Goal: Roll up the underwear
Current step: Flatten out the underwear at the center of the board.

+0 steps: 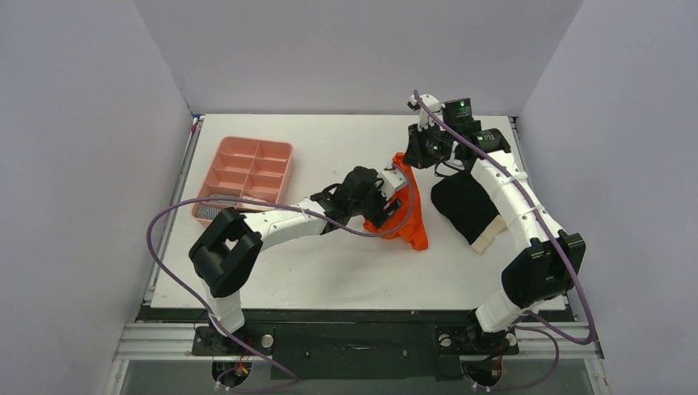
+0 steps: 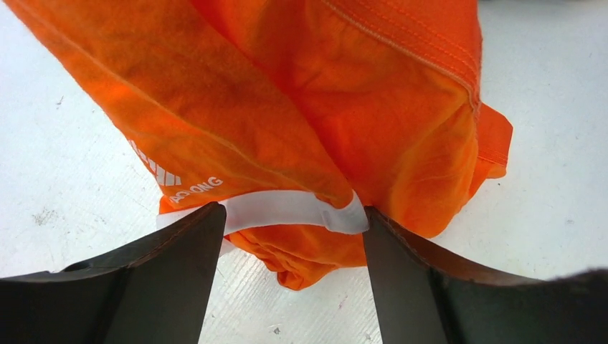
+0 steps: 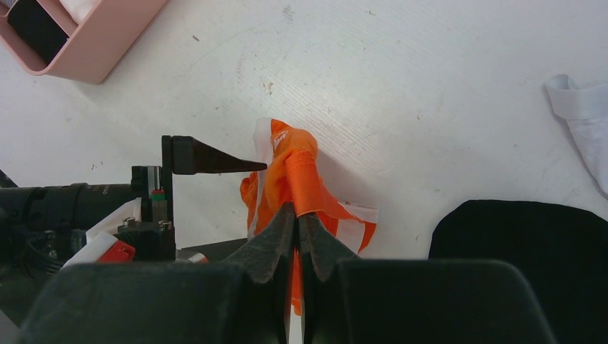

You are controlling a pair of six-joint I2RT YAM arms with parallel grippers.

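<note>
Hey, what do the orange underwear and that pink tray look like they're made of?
The orange underwear: thin soft fabric with a matte finish, possibly a synthetic blend. It creases and bunches loosely, and a stitched seam runs along one edge. The pink tray: most likely moulded plastic with a smooth, even finish. Its walls are rigid and straight, with thin dividers and one uniform colour.

My right arm (image 1: 514,193) arches out and curls back over the orange underwear (image 1: 409,218); my right claw (image 3: 297,215) is pinched tight on its far end. My left arm (image 1: 280,222) stretches low to that garment's left side. My left claw (image 2: 294,215) has its jaws apart, one finger at each end of the white band.
</note>
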